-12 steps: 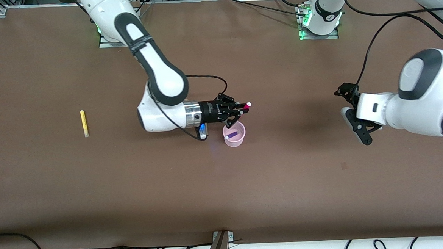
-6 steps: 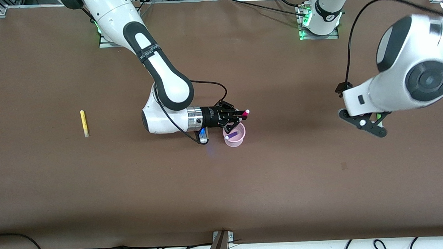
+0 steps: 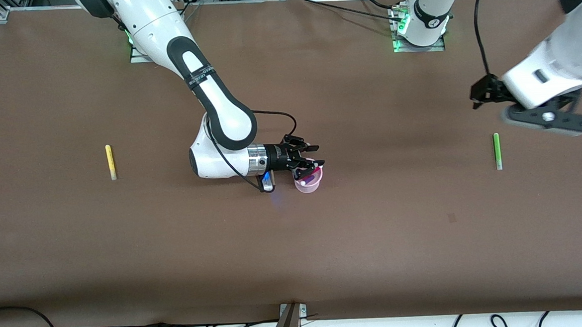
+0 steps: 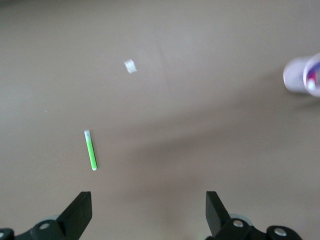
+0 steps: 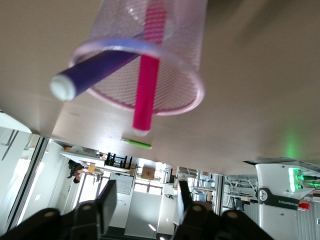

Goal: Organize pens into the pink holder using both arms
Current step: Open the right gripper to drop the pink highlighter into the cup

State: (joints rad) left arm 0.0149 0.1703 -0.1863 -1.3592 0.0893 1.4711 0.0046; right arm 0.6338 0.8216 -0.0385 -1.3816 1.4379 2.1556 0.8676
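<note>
Standing in pink holder point(image 3: 308, 183), magenta pen point(image 5: 146, 90), purple pen point(image 5: 95, 70)

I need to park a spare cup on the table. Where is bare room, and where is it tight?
Bare patches: between the yellow pen and the right arm, and between the holder and the green pen. The strip nearest the front camera is bare too. Tight: around the holder, under the right gripper.

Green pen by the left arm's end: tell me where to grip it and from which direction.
Grip the green pen at mid-length, coming straight down from above. It lies flat and alone on the bare table, so fingers should straddle its slim barrel across its width. The left gripper is open, over the table beside the pen, and looks best placed. The right gripper is at the pink holder.
</note>
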